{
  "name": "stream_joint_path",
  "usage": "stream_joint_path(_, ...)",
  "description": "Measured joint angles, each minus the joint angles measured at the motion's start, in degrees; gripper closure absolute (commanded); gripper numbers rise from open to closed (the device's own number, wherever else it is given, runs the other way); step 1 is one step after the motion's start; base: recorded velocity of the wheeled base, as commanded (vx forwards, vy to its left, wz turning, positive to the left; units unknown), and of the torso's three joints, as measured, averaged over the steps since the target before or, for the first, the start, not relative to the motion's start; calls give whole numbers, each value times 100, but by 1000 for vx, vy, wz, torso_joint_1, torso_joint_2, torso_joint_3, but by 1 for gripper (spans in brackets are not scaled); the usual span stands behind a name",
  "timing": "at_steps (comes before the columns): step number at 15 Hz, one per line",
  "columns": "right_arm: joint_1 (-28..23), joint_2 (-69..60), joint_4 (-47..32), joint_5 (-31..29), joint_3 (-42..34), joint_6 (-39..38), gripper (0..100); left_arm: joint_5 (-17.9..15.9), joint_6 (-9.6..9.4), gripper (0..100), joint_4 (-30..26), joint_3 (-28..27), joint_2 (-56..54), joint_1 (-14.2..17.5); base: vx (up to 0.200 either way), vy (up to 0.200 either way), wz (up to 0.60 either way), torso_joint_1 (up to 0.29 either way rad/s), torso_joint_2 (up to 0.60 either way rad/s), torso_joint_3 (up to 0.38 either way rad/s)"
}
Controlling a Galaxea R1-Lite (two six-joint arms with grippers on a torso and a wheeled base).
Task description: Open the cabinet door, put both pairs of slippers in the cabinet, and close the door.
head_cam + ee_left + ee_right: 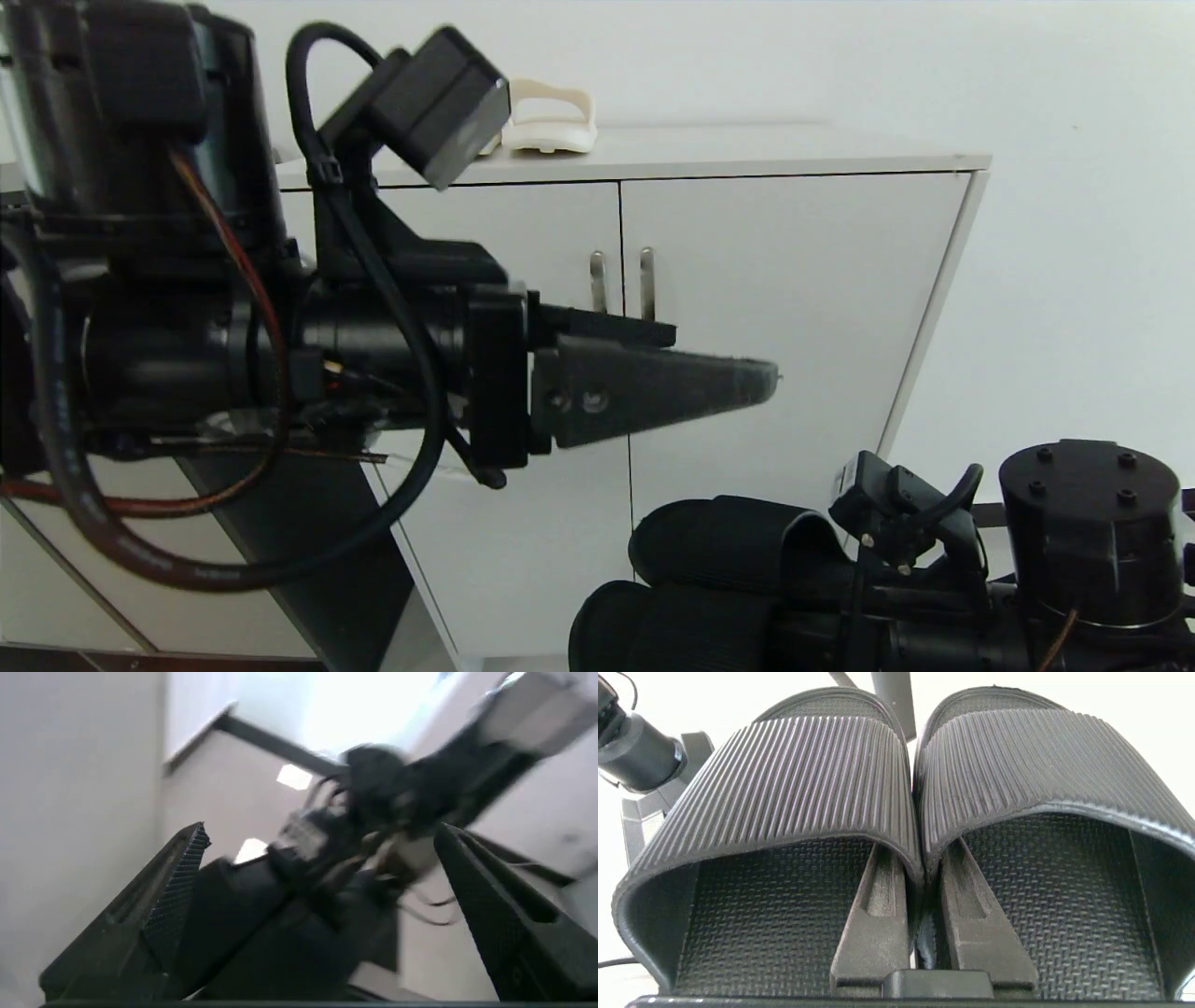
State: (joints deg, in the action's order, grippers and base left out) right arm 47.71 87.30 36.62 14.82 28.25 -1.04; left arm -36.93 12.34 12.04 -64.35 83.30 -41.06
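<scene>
Right gripper [918, 863] is clamped on the touching inner walls of 2 black slippers [813, 775], carrying both as 1 load, low before the shut cabinet [794, 308]. Left gripper [320, 835], fingers [159, 905] apart, sits near the door handles [646, 280], presumably to pull. Cream slippers [551, 117] lie on top.

Cream slippers [551, 117]: partly hidden behind left arm [187, 308].
Black slippers [728, 551]: cut off by head view's lower edge.
Left cabinet door [532, 224]: largely covered by left arm.
</scene>
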Motion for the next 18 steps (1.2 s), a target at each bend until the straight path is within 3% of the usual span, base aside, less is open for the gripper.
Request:
stream_joint_path(1, -1, 2, 0, 1, 0, 0, 100, -202, 169, 0, -34, -232, 79, 90, 0, 0, 0, 0, 0, 0)
stream_joint_path(3, -6, 5, 0, -7, -5, 0, 100, -257, 222, 0, -55, -461, 247, 327, 0, 0, 0, 0, 0, 0)
stream_joint_path(4, -11, 10, 0, -7, -2, 0, 100, -246, 202, 0, -55, -500, 322, 421, 0, 0, 0, 0, 0, 0)
stream_joint_path(6, -11, 29, 2, -13, 15, 0, 100, -177, -88, 0, -33, -521, 479, 611, 0, 0, 0, 0, 0, 0)
stream_joint_path(9, -11, 51, 2, -16, 35, 0, 100, 157, -274, 0, -23, -566, 628, 694, 0, 0, 0, 0, 0, 0)
stream_joint_path(11, -11, 55, 2, -16, 46, 0, 100, 505, -301, 0, -20, -618, 708, 697, 0, 0, 0, 0, 0, 0)
stream_joint_path(15, -11, 62, 0, -16, 66, 0, 100, 848, -328, 0, -11, -824, 914, 686, 0, 0, 0, 0, 0, 0)
stream_joint_path(18, -4, 62, 0, -16, 61, -2, 100, 901, -334, 0, 89, -866, 1074, 680, 0, 0, 0, 0, 0, 0)
